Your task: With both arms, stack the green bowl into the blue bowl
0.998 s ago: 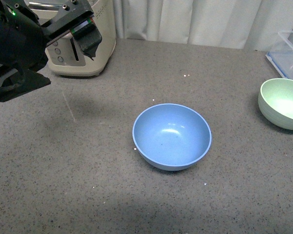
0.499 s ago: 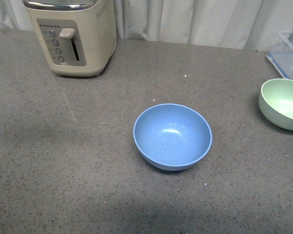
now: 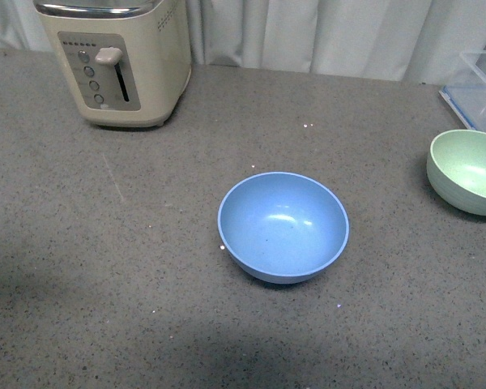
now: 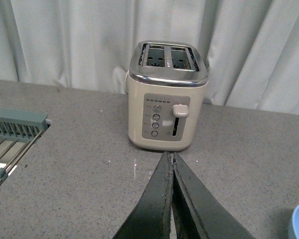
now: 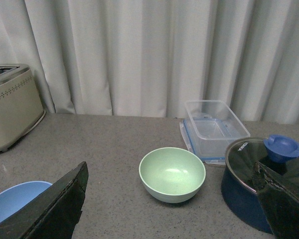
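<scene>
Approach is your step: green bowl (image 3: pixel 467 170) sits untouched at frame right, blue bowl (image 3: pixel 283 225) centre, both on the counter (image 3: pixel 130 259). Right fingers (image 5: pixel 60 209) are spread, left fingers (image 4: pixel 162 199) pressed together; next, set the right pair on the green rim.

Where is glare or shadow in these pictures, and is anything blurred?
Front view: small glare inside the blue bowl, a shadow darkens the near table. Right wrist view: mild glare inside the green bowl. Left wrist view: even light, the toaster is sharp.
</scene>
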